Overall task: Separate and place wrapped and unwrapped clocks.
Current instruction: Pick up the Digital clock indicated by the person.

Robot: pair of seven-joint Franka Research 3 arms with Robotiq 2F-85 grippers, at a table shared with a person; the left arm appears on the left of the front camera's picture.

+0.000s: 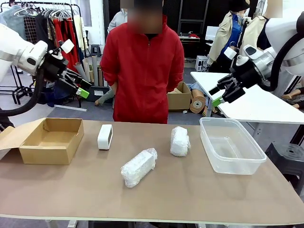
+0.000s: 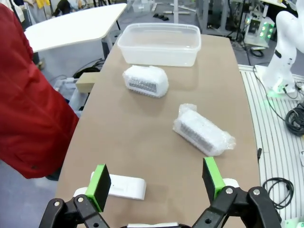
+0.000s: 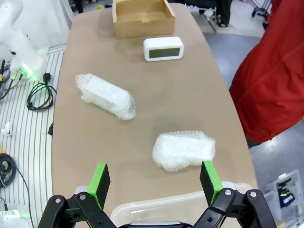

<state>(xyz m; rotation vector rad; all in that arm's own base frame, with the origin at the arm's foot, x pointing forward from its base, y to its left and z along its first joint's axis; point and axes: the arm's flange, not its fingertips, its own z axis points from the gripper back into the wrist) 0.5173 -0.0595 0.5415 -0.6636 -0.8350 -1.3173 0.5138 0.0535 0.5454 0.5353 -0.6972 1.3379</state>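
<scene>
I hold the left gripper (image 2: 156, 183) and right gripper (image 3: 155, 183) raised, jaws apart, empty. The bare clock (image 1: 105, 137) stands near the cardboard box (image 1: 47, 154). The near wrapped bundle (image 1: 138, 167) lies central on the counter (image 1: 199, 194), the far wrapped bundle (image 1: 180, 141) beside the tub (image 1: 254, 160). Risk: bubble wrap may compress and slip from a shallow grip.

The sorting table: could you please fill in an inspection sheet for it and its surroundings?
Surface: brown table, bare between the items.
Job's things: bare white clock standing near the cardboard box; near bundle mid-table; far bundle beside the plastic tub; none touching.
Clutter: cardboard box and plastic tub only, both empty.
Grippers: left gripper and right gripper open, raised, holding nothing.
Cables: loose cables on the floor beside the table.
Surroundings: person in red jacket at the far side; white table and clothes rack behind.
</scene>
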